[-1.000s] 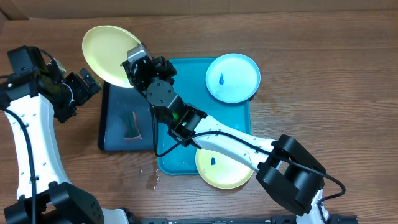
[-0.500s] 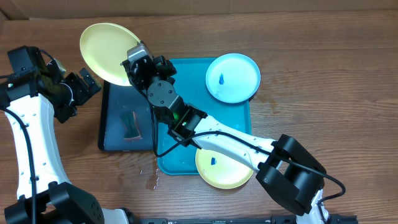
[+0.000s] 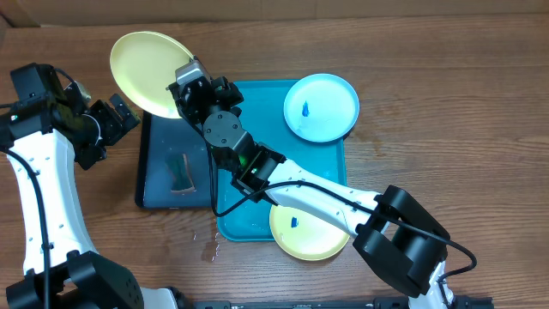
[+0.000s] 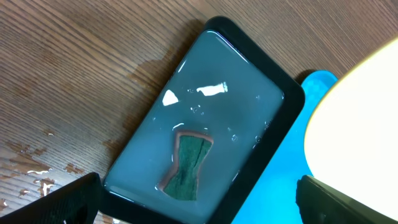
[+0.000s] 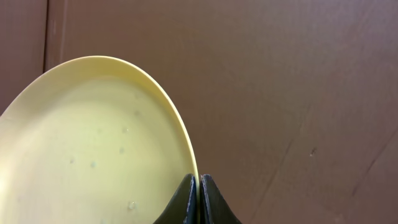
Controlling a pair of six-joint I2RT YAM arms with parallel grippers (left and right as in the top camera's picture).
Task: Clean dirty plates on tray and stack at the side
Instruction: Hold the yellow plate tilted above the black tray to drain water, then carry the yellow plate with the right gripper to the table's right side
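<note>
My right gripper (image 3: 183,93) is shut on the rim of a yellow-green plate (image 3: 146,72), holding it above the table's far left, beyond the turquoise tray (image 3: 330,176). In the right wrist view the gripper (image 5: 199,198) pinches that plate's edge (image 5: 93,143), which is wet with droplets and shows no smudge. A light blue plate (image 3: 321,106) with a blue smudge rests on the tray's far right corner. Another yellow-green plate (image 3: 309,232) with a smudge lies over the tray's near edge. My left gripper (image 3: 117,120) hangs open, left of the black tray.
A black tray (image 3: 163,193) filled with water holds a green sponge (image 3: 180,172) beside the turquoise tray; the left wrist view shows this black tray (image 4: 249,93) and sponge (image 4: 186,165) below the open fingers (image 4: 68,202). Water is spilled on the wood (image 3: 206,245).
The held yellow-green plate has edged slightly to the left. The left arm and the other plates have not moved.
</note>
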